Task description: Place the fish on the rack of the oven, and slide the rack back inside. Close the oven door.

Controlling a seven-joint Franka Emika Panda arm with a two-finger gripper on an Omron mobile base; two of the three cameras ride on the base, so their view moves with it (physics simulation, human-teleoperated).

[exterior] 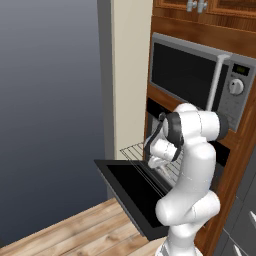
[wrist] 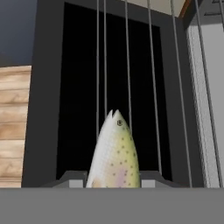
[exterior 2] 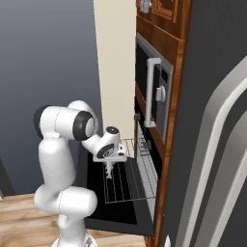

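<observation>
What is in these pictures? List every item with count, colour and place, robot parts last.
fish: one, silvery with yellow speckles, held between the fingertips above the rack.
rack: one, silver wire, pulled out over the open door.
oven door: one, black, folded down flat.
oven: one, black, in brown cabinetry.
microwave: one, silver-framed, above the oven.
floor: wooden planks.
gripper: one, white, pointing down, shut on the fish.

Thin metal-wire rack [exterior 2: 129, 181]; glossy black glass oven door [exterior: 131, 191]; wood-grain floor [exterior: 85, 234].

Tail of the fish [wrist: 114, 155] hidden between tool [wrist: 113, 178] fingertips.
</observation>
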